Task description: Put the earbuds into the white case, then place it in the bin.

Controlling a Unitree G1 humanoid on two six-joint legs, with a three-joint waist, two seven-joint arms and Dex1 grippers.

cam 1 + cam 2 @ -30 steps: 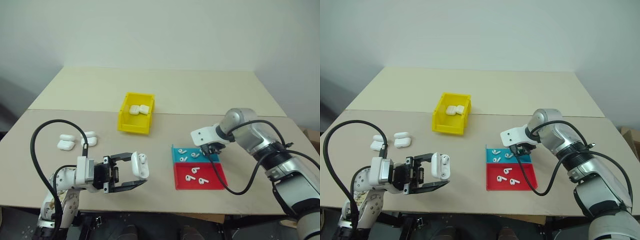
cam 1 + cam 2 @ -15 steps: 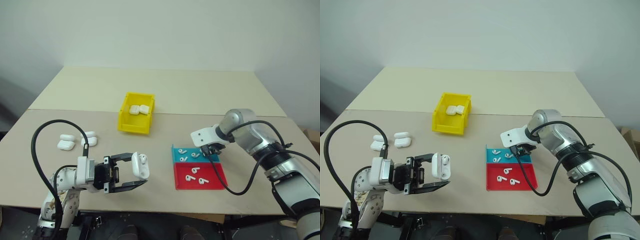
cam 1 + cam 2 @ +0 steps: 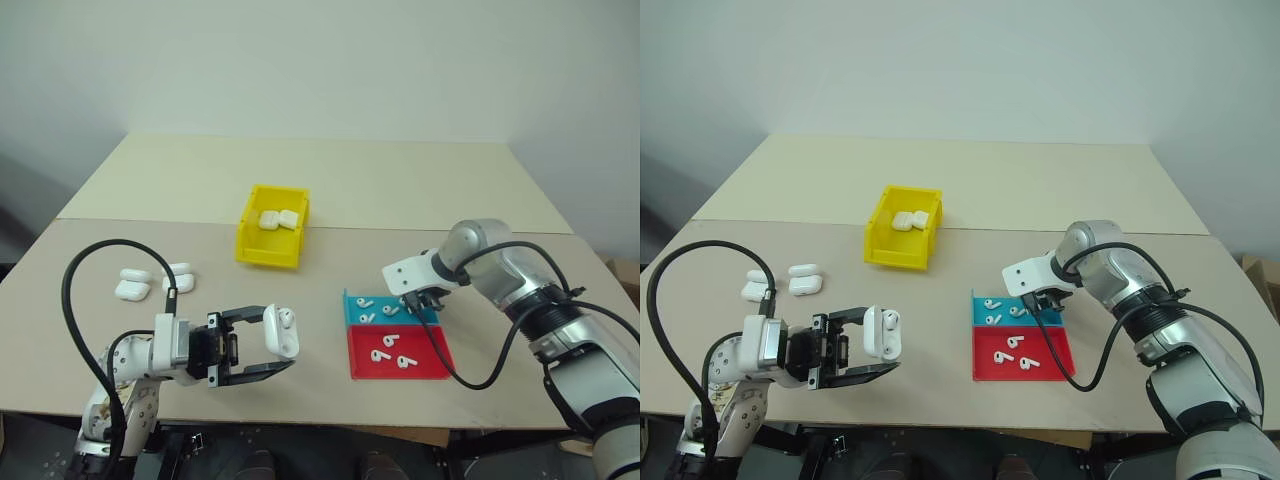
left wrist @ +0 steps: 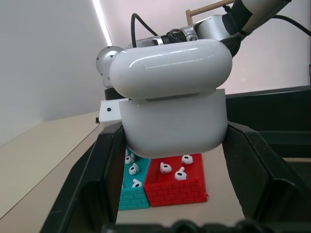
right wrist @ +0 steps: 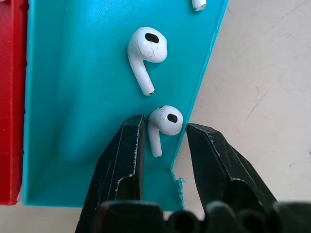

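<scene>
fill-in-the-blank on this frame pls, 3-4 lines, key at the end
1. The left gripper holds a glossy white earbud case whose hinged lid is ____.
2. The right gripper has its jaws on either side of a tiny white stemmed earbud lying in the shallow ____ tray.
3. The bright yellow plastic bin already contains ____ white cases.
4. The shallow red tray sits directly ____ the blue one, nearer the robot.

Missing words: open; blue; two; beside
</scene>
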